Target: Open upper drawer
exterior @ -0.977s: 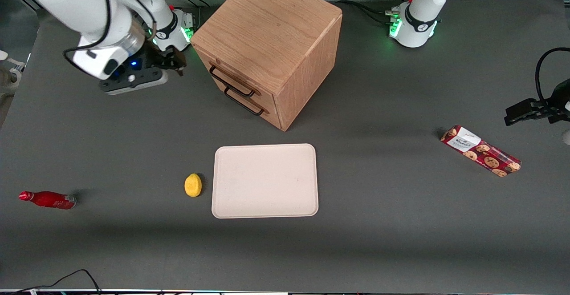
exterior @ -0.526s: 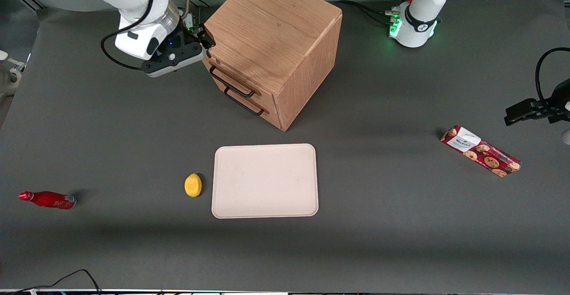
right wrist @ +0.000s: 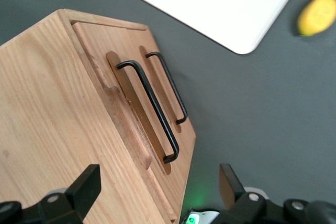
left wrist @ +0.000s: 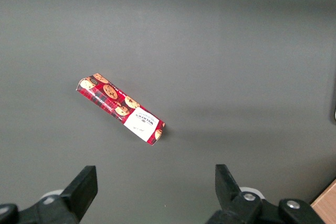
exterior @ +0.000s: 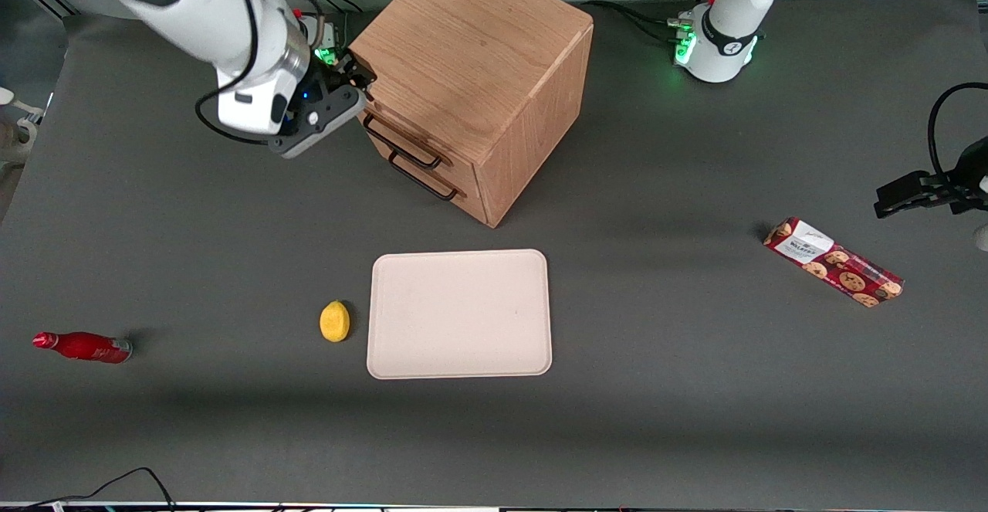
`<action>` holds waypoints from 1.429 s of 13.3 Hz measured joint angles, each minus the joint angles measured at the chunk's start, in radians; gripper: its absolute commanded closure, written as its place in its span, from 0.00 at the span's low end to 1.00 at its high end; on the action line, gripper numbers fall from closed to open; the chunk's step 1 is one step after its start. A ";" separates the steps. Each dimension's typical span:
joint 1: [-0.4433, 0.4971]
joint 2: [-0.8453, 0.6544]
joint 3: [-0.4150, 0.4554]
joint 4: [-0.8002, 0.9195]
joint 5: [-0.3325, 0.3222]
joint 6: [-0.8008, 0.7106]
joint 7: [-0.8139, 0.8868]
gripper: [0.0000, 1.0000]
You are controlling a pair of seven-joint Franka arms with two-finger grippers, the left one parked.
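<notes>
Gripper [exterior: 363, 79] at the cabinet's [exterior: 471, 41] top front corner, toward the working arm's end of the table, just above the upper drawer [exterior: 390, 127]. Fingers [right wrist: 86, 184] spread wide apart, holding nothing, with the cabinet's top edge between them in the wrist view. Upper drawer closed, flush with the cabinet front, its dark bar handle [right wrist: 149, 109] free of the gripper. Lower drawer [exterior: 432, 180] directly beneath, also closed, with a matching handle [right wrist: 169, 86]. Cabinet standing on the dark table [exterior: 656, 388], turned at an angle to the front camera. Pale tray [exterior: 459, 313] flat on the table, nearer the front camera than the cabinet. Lemon [exterior: 334, 320] just beside the tray, apart from it. Red bottle [exterior: 83, 346] lying on its side toward the working arm's end. Cookie pack [exterior: 834, 261] lying toward the parked arm's end.
</notes>
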 measured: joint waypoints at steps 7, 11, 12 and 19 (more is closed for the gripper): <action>0.004 0.062 -0.046 -0.056 0.065 0.010 -0.114 0.00; 0.005 0.073 -0.003 -0.142 0.066 0.125 -0.114 0.00; 0.005 0.074 0.010 -0.167 0.066 0.159 -0.114 0.00; 0.006 0.076 0.028 -0.255 0.066 0.266 -0.181 0.00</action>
